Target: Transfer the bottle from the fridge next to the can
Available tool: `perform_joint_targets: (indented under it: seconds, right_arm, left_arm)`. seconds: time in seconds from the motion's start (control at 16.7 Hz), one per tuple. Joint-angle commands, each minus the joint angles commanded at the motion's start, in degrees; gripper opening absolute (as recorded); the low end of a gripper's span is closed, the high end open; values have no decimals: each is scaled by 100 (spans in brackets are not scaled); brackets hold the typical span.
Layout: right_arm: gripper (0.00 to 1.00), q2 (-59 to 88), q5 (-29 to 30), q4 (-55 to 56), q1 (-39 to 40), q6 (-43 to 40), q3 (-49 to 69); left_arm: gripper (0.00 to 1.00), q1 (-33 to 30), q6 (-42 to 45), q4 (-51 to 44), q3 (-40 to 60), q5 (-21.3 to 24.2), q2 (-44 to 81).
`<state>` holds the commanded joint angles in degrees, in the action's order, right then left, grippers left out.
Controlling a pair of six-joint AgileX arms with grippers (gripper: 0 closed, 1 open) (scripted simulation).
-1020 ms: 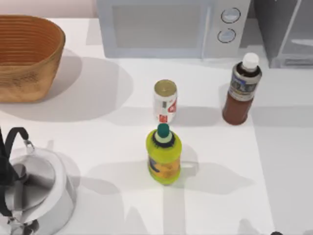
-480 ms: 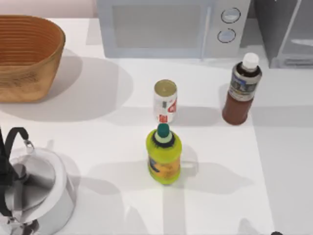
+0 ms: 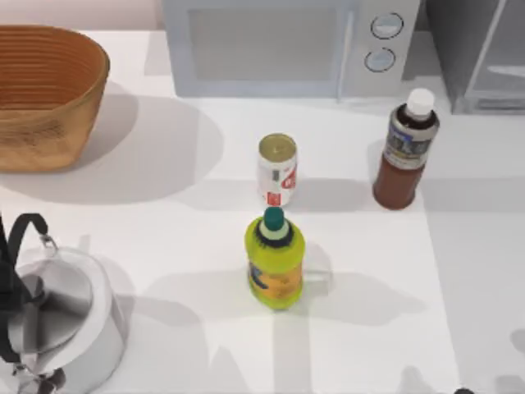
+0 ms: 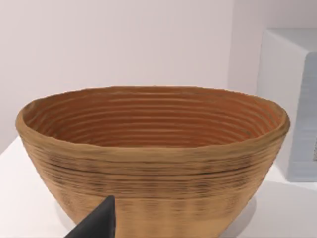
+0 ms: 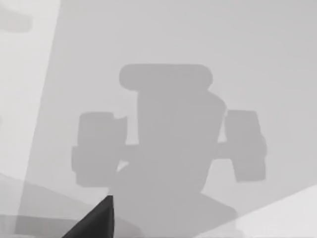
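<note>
Upright bottle (image 3: 406,152) on table (image 3: 164,230) before fridge (image 3: 480,49), well right of can (image 3: 277,169), far ahead of low right gripper, openness untellable; toppling risk from off-centre grasp.

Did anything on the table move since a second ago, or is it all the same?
Nothing on the table moved. The only change is a faint shadow newly showing at the top view's lower right edge. The bottle stands upright on the table in front of the fridge, well to the right of the can, as before. The yellow-green bottle, basket and kettle kept their places too.
</note>
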<state>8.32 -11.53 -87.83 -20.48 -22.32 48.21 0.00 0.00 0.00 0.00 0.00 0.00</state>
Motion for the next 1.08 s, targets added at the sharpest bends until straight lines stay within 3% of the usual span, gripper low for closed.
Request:
perform_joint_targets:
  seconds: [0.72,0.9,1.08]
  right_arm:
    - [100,7349,-3187,-52,-6311,-7208,2199]
    - [100,8613,-3789,158,-7459,-8450,2530]
    - [100,9347,-4185,333,-8149,-9170,2723]
  left_arm:
    - [100,0,0,0,0,0,0]
    - [100,0,0,0,0,0,0]
    - [100,0,0,0,0,0,0]
